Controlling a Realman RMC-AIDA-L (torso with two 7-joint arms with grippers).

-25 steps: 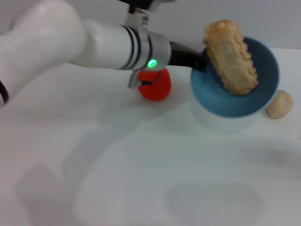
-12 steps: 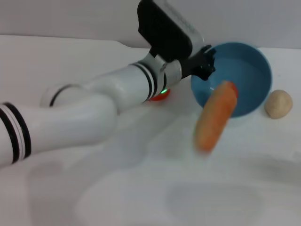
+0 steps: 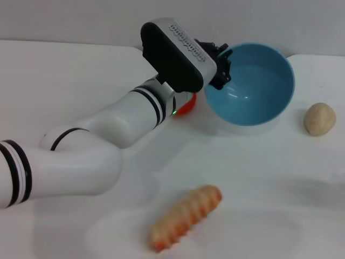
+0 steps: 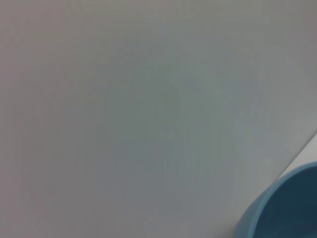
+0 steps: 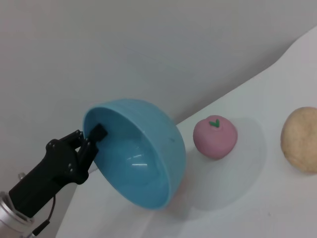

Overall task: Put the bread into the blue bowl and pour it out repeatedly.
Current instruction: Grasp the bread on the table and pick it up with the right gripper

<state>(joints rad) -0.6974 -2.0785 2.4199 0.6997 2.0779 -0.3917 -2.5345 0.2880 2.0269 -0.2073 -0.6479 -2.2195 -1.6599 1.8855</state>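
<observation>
Bread (image 3: 185, 217) on the table, well apart from left fingers (image 3: 222, 60) clamping the tilted blue bowl (image 3: 253, 89)

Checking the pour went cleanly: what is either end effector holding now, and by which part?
The left end effector grips the tilted round light-blue plastic bowl by its rim. The right one isn't visible.

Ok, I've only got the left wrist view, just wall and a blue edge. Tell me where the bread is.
Observer: The bread lies on the table, outside the blue bowl and nearer the robot.
Operator: Confirm the grip on the bowl.
Observer: The left gripper has its fingers pinched on the bowl's rim, and the bowl is tipped on its side.
Operator: Check inside it.
Observer: It's empty; the head view shows only its bare blue inside.
</observation>
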